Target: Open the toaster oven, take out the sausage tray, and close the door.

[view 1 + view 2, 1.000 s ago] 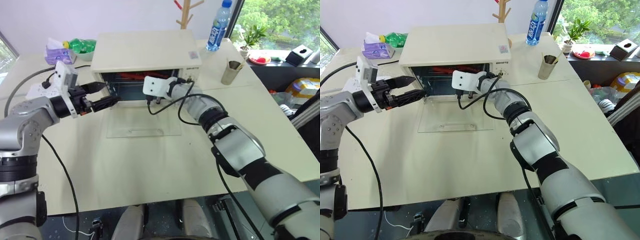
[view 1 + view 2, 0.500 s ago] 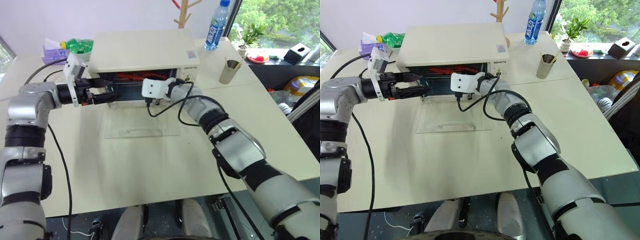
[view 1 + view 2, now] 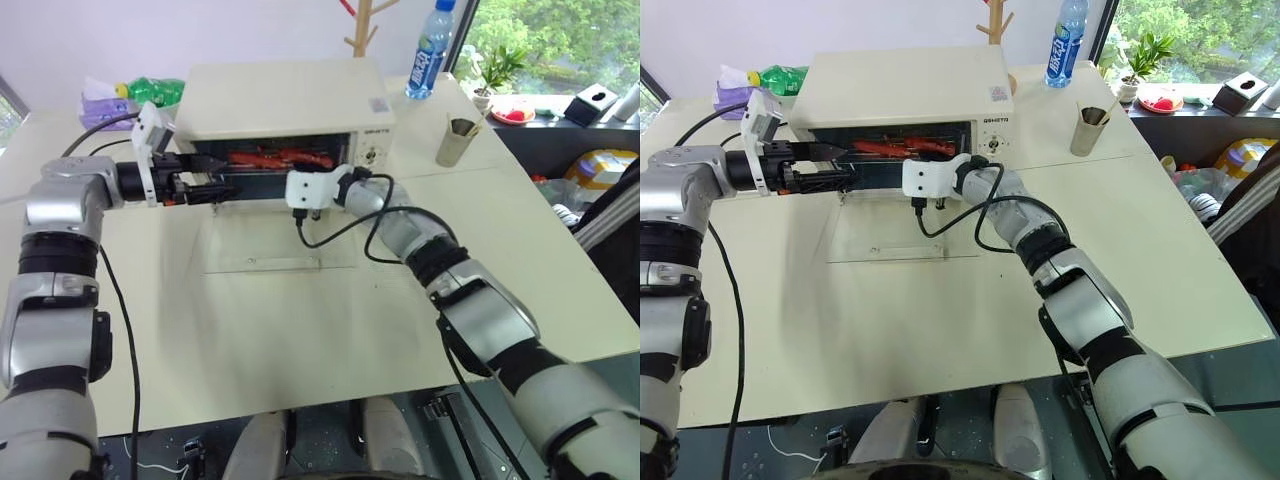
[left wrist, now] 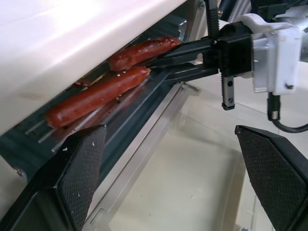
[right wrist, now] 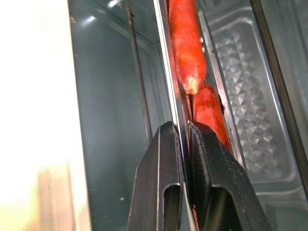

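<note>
2 sausages (image 4: 98, 94) on sausage tray (image 5: 175, 103) in toaster oven (image 3: 290, 100); right tool (image 5: 185, 132) clamps tray rim, left tool (image 3: 215, 187) released.

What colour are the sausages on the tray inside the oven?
Red to reddish-brown sausages, clearest in the left wrist view.

Sausage tray (image 5: 179, 103) thin shiny metal; sausages (image 4: 96, 94) glossy; door (image 3: 270, 245) clear glass.

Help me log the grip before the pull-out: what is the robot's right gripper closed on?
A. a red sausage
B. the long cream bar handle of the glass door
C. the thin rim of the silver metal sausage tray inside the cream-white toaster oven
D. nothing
C: the right gripper's two black fingers pinch the silver metal sausage tray's thin edge, red sausages lying just beyond inside the cream-white toaster oven.
</note>
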`<state>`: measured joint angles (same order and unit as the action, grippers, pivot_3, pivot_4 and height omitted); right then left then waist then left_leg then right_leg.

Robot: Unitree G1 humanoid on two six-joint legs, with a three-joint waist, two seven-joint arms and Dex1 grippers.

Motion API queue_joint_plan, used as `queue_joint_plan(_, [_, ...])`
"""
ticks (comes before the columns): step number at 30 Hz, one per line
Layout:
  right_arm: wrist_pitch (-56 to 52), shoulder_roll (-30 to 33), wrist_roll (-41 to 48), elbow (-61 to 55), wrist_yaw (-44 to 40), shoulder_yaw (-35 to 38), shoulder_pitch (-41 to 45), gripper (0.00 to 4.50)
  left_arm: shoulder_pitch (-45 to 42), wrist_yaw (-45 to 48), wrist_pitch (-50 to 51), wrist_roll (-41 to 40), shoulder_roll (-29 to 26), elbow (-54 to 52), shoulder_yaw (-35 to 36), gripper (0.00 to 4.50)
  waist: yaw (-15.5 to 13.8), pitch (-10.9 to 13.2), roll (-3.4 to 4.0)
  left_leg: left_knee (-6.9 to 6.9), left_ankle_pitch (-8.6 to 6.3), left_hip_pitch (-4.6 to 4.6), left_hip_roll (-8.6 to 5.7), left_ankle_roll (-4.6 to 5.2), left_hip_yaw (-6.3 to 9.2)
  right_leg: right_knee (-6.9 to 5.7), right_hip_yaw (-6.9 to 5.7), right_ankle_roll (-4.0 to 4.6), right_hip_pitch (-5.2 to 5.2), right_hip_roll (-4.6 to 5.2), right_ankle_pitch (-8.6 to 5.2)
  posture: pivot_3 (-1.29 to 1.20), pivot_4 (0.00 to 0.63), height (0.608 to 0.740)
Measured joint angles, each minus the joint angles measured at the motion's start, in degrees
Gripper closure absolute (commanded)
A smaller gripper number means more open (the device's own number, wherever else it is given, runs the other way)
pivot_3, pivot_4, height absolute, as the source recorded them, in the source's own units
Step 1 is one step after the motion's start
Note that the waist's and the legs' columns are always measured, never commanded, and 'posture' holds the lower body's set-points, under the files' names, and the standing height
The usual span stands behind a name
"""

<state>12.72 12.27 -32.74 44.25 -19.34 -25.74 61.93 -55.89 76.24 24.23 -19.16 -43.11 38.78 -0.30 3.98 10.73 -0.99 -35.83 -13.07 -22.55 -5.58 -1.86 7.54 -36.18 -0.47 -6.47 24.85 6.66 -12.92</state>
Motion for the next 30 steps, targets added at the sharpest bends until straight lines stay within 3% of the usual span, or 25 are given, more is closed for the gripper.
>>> queue_joint_plan(7, [-3.7, 0.1, 0.0, -7.0, -2.7, 0.0, -3.3, 4.43, 0.0, 0.5, 0.3, 0.0, 0.0, -0.6, 0.1, 0.00, 0.0, 0.0, 0.00, -0.05, 0.00, 0.00, 0.01, 0.01, -0.01, -0.04, 0.00, 0.00, 0.00, 0.00, 0.00, 0.00, 0.150, 0.740])
queue_joint_plan(12, [-3.8, -0.4, 0.8, -6.9, -2.4, 0.6, -3.2, 2.39, 0.0, 0.1, 0.5, 0.0, 0.0, -0.8, 0.3, 0.00, 0.1, 0.0, 0.00, -0.06, 0.00, 0.01, 0.02, 0.01, -0.02, -0.06, 0.02, 0.00, 0.01, -0.01, 0.00, 0.00, 0.150, 0.740])
queue_joint_plan(30, [-2.3, -1.7, 0.9, -2.9, -0.7, 0.5, -0.7, 2.39, 0.1, -0.5, 0.6, 0.0, -0.5, -1.4, 1.2, 0.00, 0.0, 0.0, 0.00, -0.10, 0.00, 0.01, 0.02, 0.00, -0.04, -0.08, 0.03, 0.00, 0.00, -0.01, 0.00, 0.00, 0.150, 0.740])
